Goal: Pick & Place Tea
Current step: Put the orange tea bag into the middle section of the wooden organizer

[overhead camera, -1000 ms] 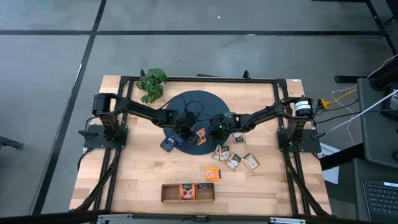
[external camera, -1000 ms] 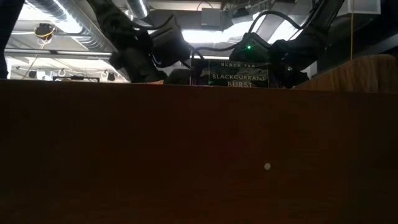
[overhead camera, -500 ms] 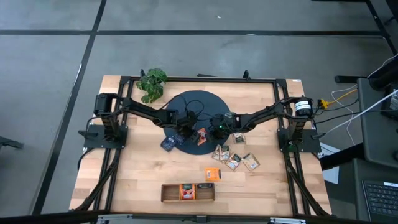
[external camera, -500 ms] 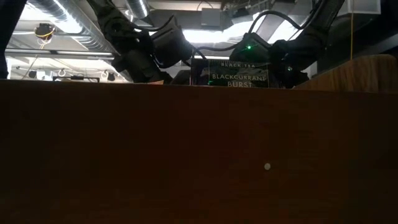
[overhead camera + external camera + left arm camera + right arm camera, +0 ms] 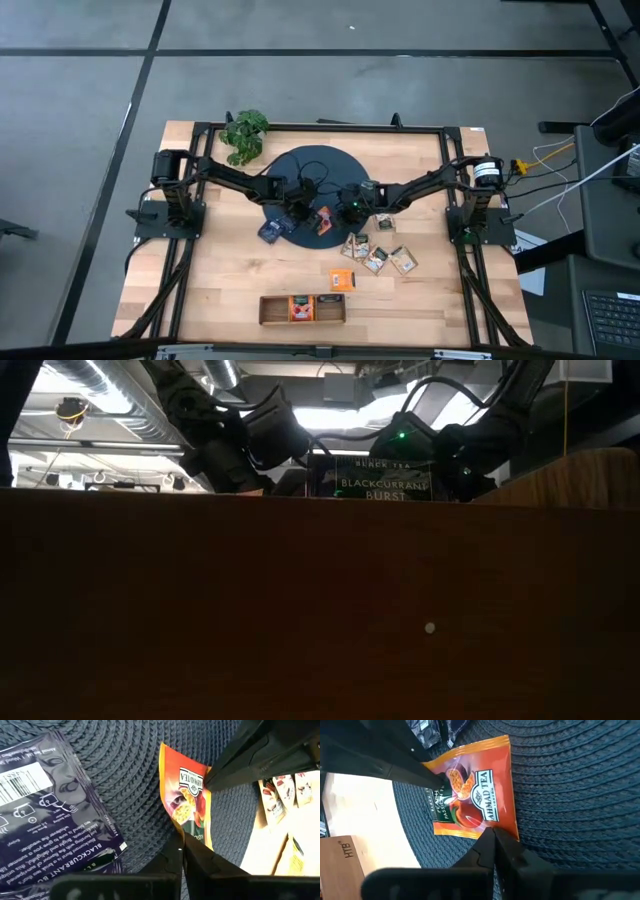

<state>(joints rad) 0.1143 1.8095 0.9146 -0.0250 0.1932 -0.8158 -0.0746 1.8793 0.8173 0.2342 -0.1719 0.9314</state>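
Together, left gripper and right gripper on opposite orange sachet edges.

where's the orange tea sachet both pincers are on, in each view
High view: orange tea sachet at centre, on the dark round mat's near edge.
Low view: not visible.
Left wrist view: sachet centre, left pincer shut on it.
Right wrist view: sachet centre, right pincer shut on it.
Shared landmark: the mat.
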